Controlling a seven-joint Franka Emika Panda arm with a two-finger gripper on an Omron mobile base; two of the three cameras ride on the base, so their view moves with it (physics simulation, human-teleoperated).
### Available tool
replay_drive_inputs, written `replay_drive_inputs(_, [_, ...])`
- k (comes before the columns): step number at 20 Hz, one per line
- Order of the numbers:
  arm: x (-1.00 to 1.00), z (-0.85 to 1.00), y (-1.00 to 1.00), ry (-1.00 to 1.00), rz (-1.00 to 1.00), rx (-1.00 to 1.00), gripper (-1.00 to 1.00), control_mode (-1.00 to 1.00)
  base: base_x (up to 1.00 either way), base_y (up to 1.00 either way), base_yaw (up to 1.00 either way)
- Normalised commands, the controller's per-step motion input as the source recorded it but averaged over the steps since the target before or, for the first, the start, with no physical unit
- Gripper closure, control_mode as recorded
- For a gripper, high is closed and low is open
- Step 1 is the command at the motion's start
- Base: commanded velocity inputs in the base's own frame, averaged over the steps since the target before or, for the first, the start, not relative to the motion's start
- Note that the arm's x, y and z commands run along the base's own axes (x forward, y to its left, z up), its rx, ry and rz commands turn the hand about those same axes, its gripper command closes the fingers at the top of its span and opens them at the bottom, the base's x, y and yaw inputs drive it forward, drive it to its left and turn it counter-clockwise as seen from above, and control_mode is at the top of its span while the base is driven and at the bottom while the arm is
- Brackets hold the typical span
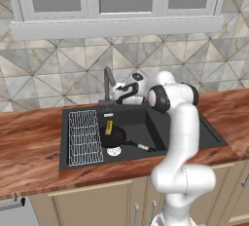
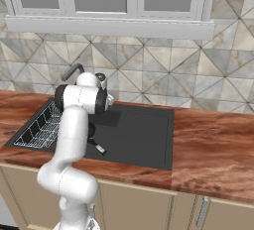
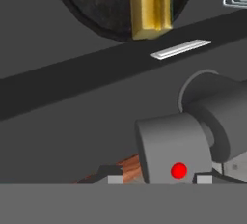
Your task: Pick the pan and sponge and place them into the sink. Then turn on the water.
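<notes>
The black sink [image 1: 209, 140] is set in the wooden counter. In its basin lies the pan [image 1: 113, 137], handle pointing right. The yellow sponge [image 1: 109, 126] rests on the pan's far rim; the hand view shows the sponge [image 3: 150, 6] over the pan [image 3: 91, 6]. My gripper [image 1: 121, 93] hovers behind the basin at the foot of the dark faucet [image 1: 107, 84]. In the hand view my gripper [image 3: 159, 179] is open, fingers either side of the grey faucet handle [image 3: 173, 155] with its red dot, a gap on the left. The water is out of view.
A white wire rack [image 1: 85, 137] fills the basin's left part. The tiled wall and a window sill [image 1: 116, 28] rise close behind the faucet. Wooden counter [image 2: 213, 149] stretches on both sides of the sink [image 2: 144, 135].
</notes>
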Motion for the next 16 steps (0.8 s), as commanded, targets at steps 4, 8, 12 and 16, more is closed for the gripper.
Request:
replay_drive_inputs(4, [-0.13, -0.4, -0.59, 0.06, -0.05, 0.04, 1.0, -1.0, 0.0, 0.0, 0.0])
replay_drive_inputs(8, [-0.17, -0.43, -0.57, 0.05, -0.05, 0.03, 1.0, -1.0, 0.0, 0.0, 0.0])
replay_drive_inputs(12, [-0.2, -0.47, -0.54, 0.05, -0.05, 0.03, 1.0, -1.0, 0.0, 0.0, 0.0])
replay_drive_inputs(16, [-0.21, -0.47, -0.54, 0.04, -0.05, 0.03, 1.0, -1.0, 0.0, 0.0, 0.0])
